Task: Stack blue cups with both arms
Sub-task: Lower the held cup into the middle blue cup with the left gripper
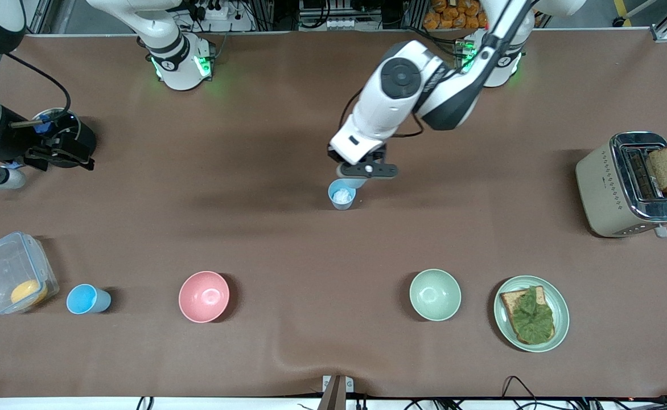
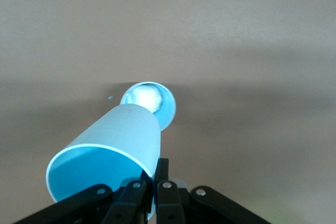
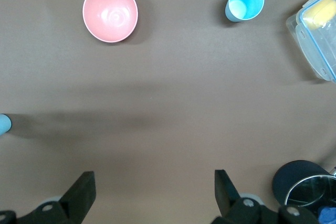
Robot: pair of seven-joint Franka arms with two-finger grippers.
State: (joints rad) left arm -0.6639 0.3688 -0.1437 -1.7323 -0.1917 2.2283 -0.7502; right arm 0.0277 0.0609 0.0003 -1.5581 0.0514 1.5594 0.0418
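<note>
Overhead, the front view showed the left gripper (image 1: 366,169) over the middle of the table (image 1: 288,239), holding a blue cup (image 1: 353,181) directly above a second blue cup (image 1: 342,195) that stood upright with a white patch inside. Only the left wrist view made the grip plain: the fingers (image 2: 137,195) were pinched on the rim of the held cup (image 2: 113,153), which hung tilted with its base over the mouth of the standing cup (image 2: 157,100). A third blue cup (image 1: 87,299) lay near the front edge toward the right arm's end, between a clear lidded container (image 1: 15,272) holding something yellow and a pink bowl (image 1: 204,296); the right wrist view showed that cup (image 3: 245,2), the bowl (image 3: 110,12) and the container (image 3: 317,30) from above. The right gripper (image 3: 152,192) waited with its fingers spread wide over bare table at the right arm's end, beside a dark metal pot (image 1: 65,132). A pale green bowl (image 1: 435,294), a plate (image 1: 561,316) of toast with lettuce, and a toaster (image 1: 629,185) with bread sat toward the left arm's end. No readable writing appeared anywhere.
</note>
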